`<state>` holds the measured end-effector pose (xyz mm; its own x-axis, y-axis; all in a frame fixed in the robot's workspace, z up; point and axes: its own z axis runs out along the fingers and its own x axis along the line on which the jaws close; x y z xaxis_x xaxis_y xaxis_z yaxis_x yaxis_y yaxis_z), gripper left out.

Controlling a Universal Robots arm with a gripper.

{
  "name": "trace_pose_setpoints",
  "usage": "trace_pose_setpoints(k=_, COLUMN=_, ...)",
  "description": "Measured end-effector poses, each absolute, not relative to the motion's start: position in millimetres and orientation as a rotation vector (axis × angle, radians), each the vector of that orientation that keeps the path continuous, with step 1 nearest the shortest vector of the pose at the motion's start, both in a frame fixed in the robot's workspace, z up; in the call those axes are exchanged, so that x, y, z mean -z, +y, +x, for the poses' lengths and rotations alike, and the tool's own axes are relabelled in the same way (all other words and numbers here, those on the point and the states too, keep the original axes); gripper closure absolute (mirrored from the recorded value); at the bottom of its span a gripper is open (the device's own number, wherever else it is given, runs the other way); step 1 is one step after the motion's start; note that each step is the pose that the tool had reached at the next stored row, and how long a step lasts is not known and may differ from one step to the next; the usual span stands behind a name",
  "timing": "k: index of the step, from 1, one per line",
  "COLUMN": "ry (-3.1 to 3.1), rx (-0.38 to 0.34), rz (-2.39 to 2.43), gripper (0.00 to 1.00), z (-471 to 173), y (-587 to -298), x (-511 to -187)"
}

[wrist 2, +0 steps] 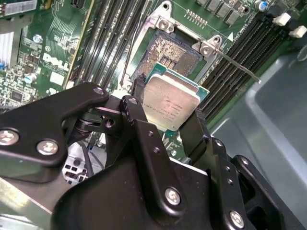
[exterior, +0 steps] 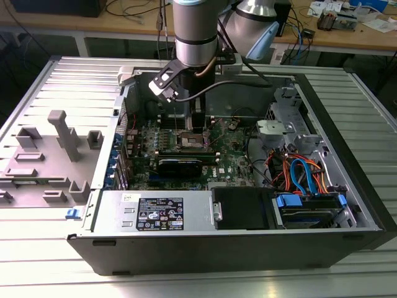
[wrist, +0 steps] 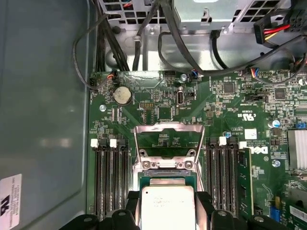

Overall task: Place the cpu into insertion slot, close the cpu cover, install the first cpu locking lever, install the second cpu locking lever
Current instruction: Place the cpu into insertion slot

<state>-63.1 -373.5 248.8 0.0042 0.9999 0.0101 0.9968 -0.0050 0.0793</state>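
At nine o'clock in the exterior view, pale grey plastic fixture blocks (exterior: pixel 59 133) on the ribbed metal table (exterior: pixel 37 267). At the centre, an open black computer case (exterior: pixel 248 248) holding a green motherboard (exterior: pixel 229 158). Down inside it, the black two-finger gripper (exterior: pixel 191 124), clamped on the small square silver-topped cpu (wrist 2: pixel 170 103) by two opposite edges. Held just above the dark-framed square insertion slot (wrist 2: pixel 170 50), not seated. To the right of the slot, the thin silver-grey cpu cover (wrist: pixel 169 127) standing open. At three o'clock, orange and blue cables (exterior: pixel 301 174).
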Motion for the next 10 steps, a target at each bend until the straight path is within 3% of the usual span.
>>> trace_pose_setpoints(k=10, ry=2.181, rx=-0.098, rz=2.19, gripper=0.46, z=-63.1, y=-373.5, x=-245.0)
